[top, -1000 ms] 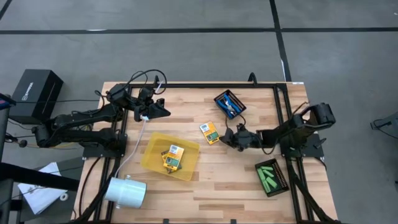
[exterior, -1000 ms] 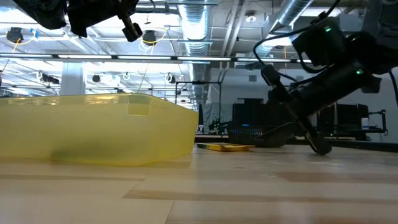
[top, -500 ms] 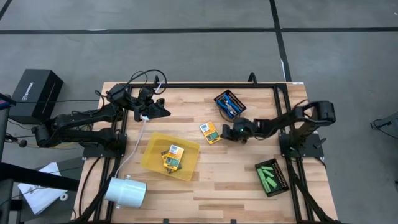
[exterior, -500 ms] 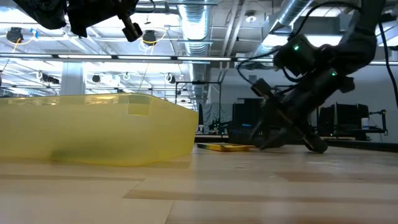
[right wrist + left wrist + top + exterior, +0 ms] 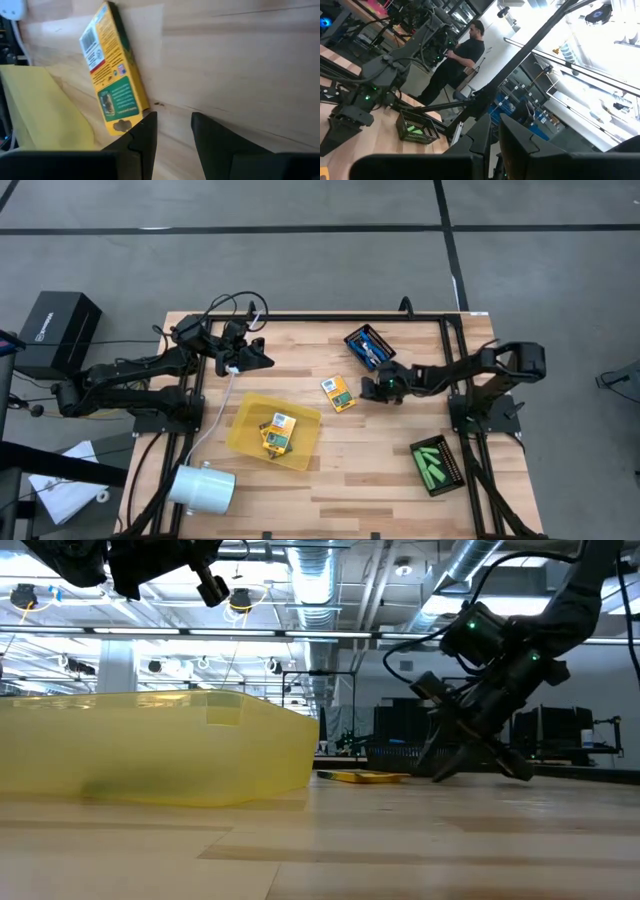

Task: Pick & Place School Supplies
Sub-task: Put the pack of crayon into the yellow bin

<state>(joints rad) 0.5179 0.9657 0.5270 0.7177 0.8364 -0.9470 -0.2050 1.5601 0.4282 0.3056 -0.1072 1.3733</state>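
Right gripper hovered low over table just beside loose crayon box, fingers apart, nothing between. Second crayon box lay in yellow tray. Left gripper waited near table's far left edge, fingers nearly together, empty.

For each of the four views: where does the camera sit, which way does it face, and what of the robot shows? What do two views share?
High: overhead, straight down; both arms, yellow tray.
Low: table height, level; yellow tray wall, right claw.
Left wrist: past the left claw into the room; a person, green-stick basket.
Right wrist: down at the crayon box beyond the right claw.
Shared: crayon box in high and right wrist.
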